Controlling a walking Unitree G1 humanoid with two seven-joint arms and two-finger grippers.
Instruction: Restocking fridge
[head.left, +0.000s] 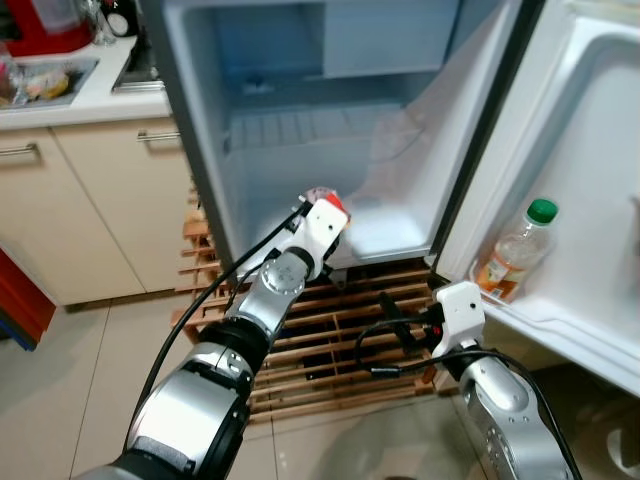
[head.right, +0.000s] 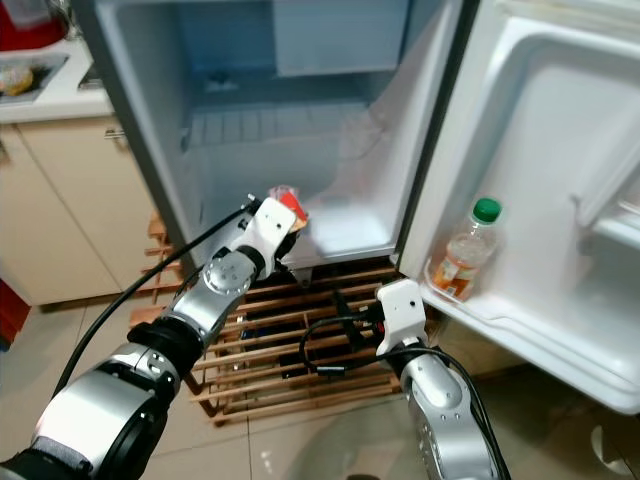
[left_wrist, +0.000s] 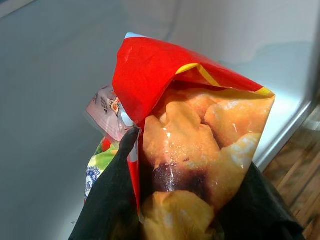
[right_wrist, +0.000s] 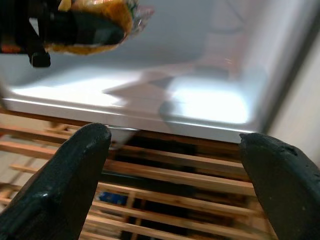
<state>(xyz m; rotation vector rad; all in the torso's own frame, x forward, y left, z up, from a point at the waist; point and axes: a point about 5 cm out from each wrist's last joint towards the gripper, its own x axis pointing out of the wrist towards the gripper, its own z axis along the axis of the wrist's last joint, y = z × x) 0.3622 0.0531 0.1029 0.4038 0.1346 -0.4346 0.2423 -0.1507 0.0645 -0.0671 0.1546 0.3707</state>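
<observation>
Red and yellow glossy snack bag w/ fried golden pieces printed on it is clamped between my left gripper's two black fingers, which press it from both sides. Bag sits at the front edge of the open white fridge's bottom compartment, just above its pale floor. Top of the bag is folded over; a crumpled clear bit of wrapper w/ small print pokes out beside the fold. From the head cam my left arm reaches fwd & up to the fridge mouth, w/ only a bit of red peeking past the white wrist housing.

My right gripper hangs lower, in front of the slatted wooden rack under the fridge, fingers spread wide apart, nothing between them. Its wrist cam looks over the slats at the fridge's bottom lip & catches the bag held by the other gripper up in the corner.

Fridge door stands open on my right; clear plastic bottle w/ green cap & orange label stands tilted in the lower door shelf. Cream cabinets & a white counter are off to my left, tiled floor below
</observation>
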